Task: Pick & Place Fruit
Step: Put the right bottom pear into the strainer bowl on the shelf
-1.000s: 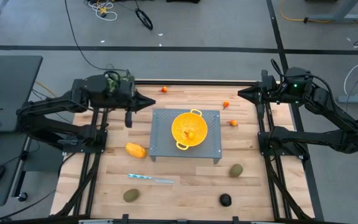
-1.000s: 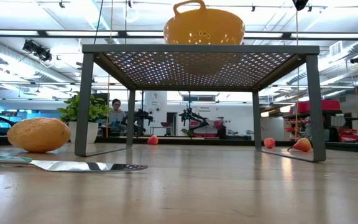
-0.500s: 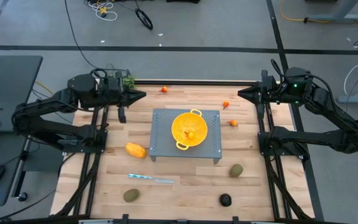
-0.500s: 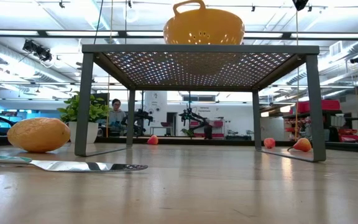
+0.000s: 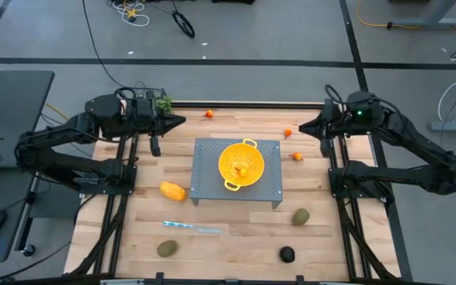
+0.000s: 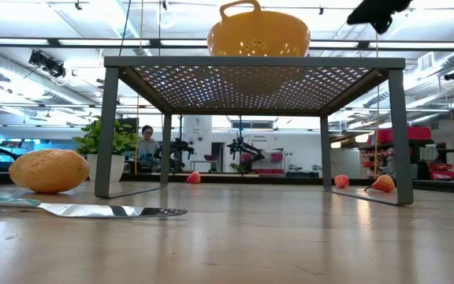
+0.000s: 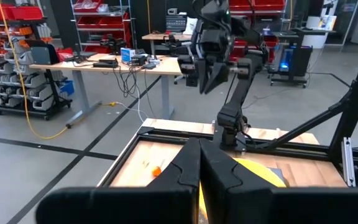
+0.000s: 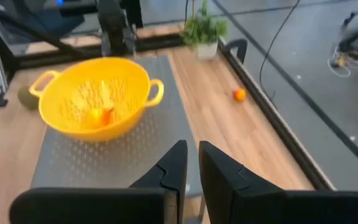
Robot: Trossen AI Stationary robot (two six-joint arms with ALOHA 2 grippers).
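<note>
**Q:** Looking straight down, where do the two grippers stand?

**A:** Left gripper [image 5: 178,120] sits at the far left corner of the wooden table [image 5: 236,218], fingers pressed together on nothing, beside the potted plant [image 5: 163,102]. Right gripper [image 5: 305,127] hovers at the far right edge, its fingers nearly closed with only a thin slit between them, also holding nothing.

**Q:** And the fruit?

**A:** One small orange piece [image 5: 242,171] lies inside the yellow colander [image 5: 240,164], which rests on the grey perforated stand [image 5: 271,188] at mid-table. Three tiny orange-red balls lie on the wood: one [image 5: 209,114] near the far edge, one [image 5: 288,133] just in front of the right gripper, one [image 5: 297,157] beside the stand's right side. The yellow-orange oblong fruit [image 5: 172,191] lies just left of the stand. Two brownish-green ovals rest near the front, one [image 5: 166,248] left, one [image 5: 301,217] right; the blackish round fruit [image 5: 287,254] lies near the front edge.

**Q:** Anything else on the table?

**A:** A silvery knife [image 5: 191,227] lies between the oblong fruit and the left oval.
</note>
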